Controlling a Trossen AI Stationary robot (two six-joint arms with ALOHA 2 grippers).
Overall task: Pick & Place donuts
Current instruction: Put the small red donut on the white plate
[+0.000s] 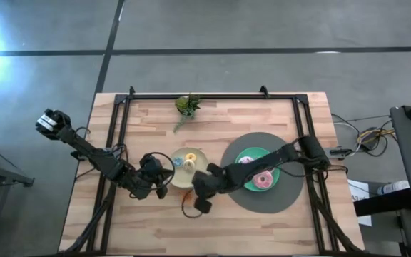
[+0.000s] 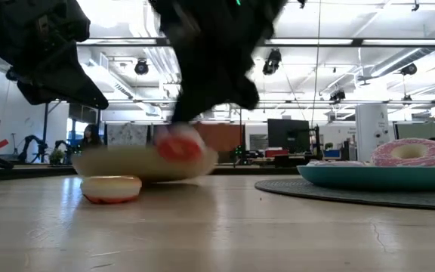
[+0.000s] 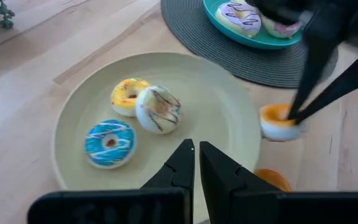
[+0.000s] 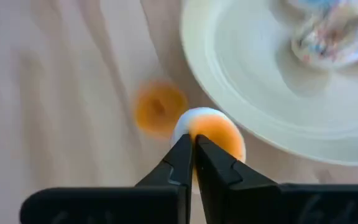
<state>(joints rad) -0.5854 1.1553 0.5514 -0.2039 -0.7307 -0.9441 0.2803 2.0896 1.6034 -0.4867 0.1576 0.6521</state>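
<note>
A beige plate [image 3: 229, 106] holds three mini donuts: yellow-orange [image 3: 128, 95], cream with dark drizzle [image 3: 157, 109] and blue [image 3: 109, 142]. My right gripper [image 4: 192, 142] is shut on an orange mini donut [image 4: 219, 134] beside the plate's near rim. Another orange mini donut [image 4: 157, 109] lies flat on the table close by, also seen in the low view [image 2: 112, 189]. My left gripper [image 3: 196, 152] hovers shut and holding nothing over the plate's left rim. A teal plate [image 1: 245, 158] on a dark round mat carries a pink donut [image 1: 264, 180] and a white one [image 3: 241, 15]. My right gripper pinches the orange mini donut [image 3: 277, 121] between its two fingertips [image 3: 303, 106], coming from above and slanting down. The fingers sit at the donut's edge [image 4: 197, 124]. In the low view the donut [image 2: 178, 143] hangs clear of the table, at plate height.
A small green plant sprig [image 1: 186, 106] lies near the table's far edge. A black frame [image 1: 212, 96] runs along the far and side edges. The dark mat [image 1: 291, 200] fills the right middle. Bare wood lies along the near edge.
</note>
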